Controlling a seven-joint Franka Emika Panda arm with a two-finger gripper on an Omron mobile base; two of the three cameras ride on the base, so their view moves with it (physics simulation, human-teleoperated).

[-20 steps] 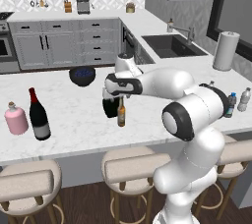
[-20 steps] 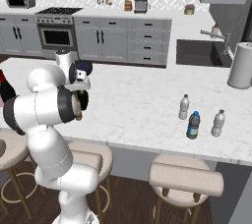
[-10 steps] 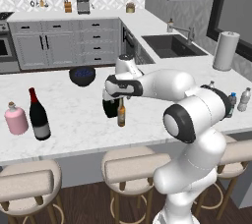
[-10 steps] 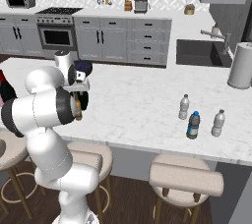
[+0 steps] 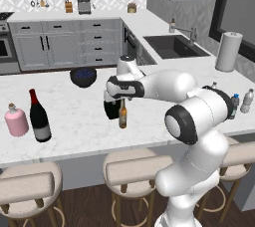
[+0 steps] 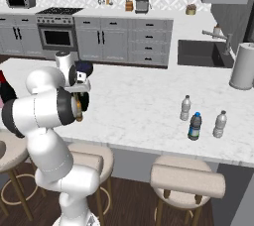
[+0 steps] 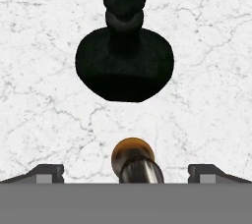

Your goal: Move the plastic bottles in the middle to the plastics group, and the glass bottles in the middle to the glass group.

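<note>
This is a kitchen. It has a stove [image 6: 58, 34], a sink [image 5: 172, 46], grey cupboards [image 5: 64, 49] and stools [image 5: 132, 169] by a white counter [image 6: 144, 101].

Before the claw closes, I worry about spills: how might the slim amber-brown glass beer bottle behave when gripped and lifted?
The slim amber-brown glass beer bottle stands tall on a narrow base, so a sideways nudge would probably tip it. Its smooth round neck may slip between the claw fingers. It would likely knock the squat black flask close by.

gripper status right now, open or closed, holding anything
Gripper: open, fingers spread wide on either side of the amber beer bottle, holding nothing yet.
</note>
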